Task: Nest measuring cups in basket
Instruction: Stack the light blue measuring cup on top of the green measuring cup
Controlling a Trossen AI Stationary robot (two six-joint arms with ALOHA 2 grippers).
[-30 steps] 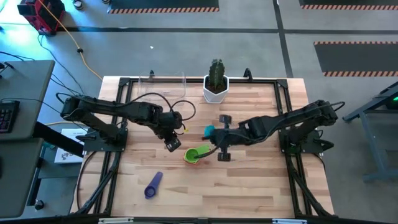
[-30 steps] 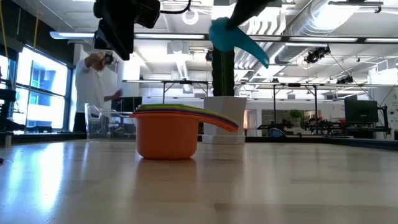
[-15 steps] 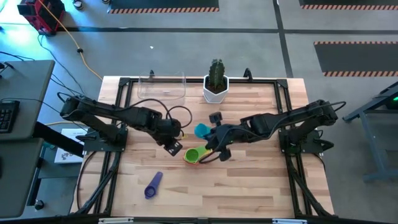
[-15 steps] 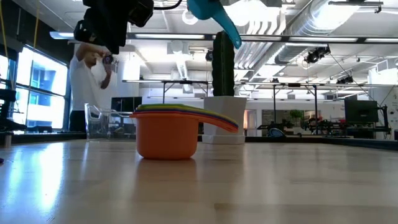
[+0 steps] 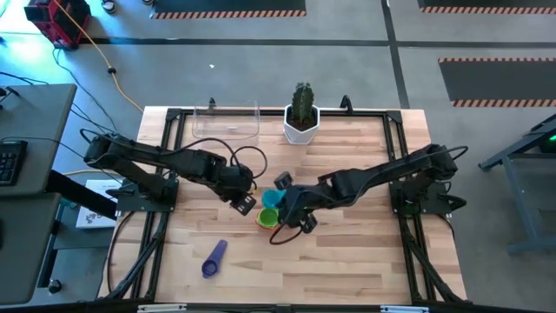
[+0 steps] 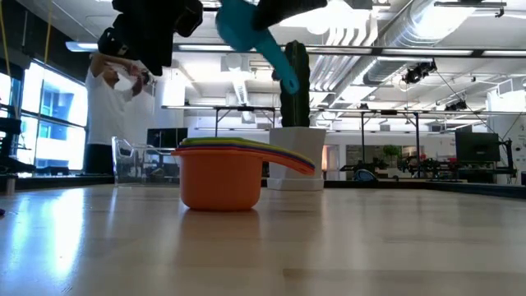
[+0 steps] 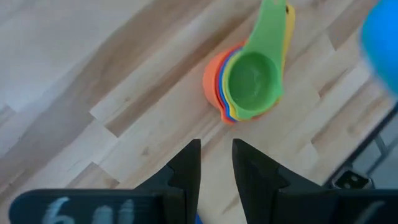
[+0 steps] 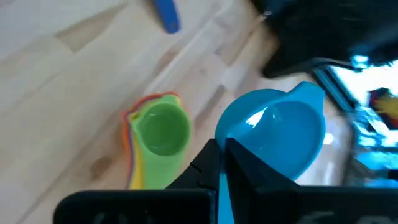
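High view, going left to right: purple cup (image 5: 214, 258) lies alone near the front edge, clear basket (image 5: 226, 119) sits at the back beside the cactus pot (image 5: 301, 123). Left gripper (image 5: 244, 204) hovers empty, fingers slightly apart, beside the nested cup stack (image 5: 268, 218). Right gripper (image 5: 285, 198), pinched on the teal cup (image 5: 271, 197), hangs just over the stack.

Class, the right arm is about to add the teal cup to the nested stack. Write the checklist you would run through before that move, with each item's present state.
1. Right gripper shut on the teal cup's handle: ok.
2. Teal cup held above the stack, clear of it: ok.
3. Stack upright, green cup on top and empty: ok.
4. Left gripper off to the side of the stack, holding nothing: ok.
5. Teal cup level: not ok, it hangs tilted in the low view.
6. Teal cup fits inside the green cup: cannot tell.
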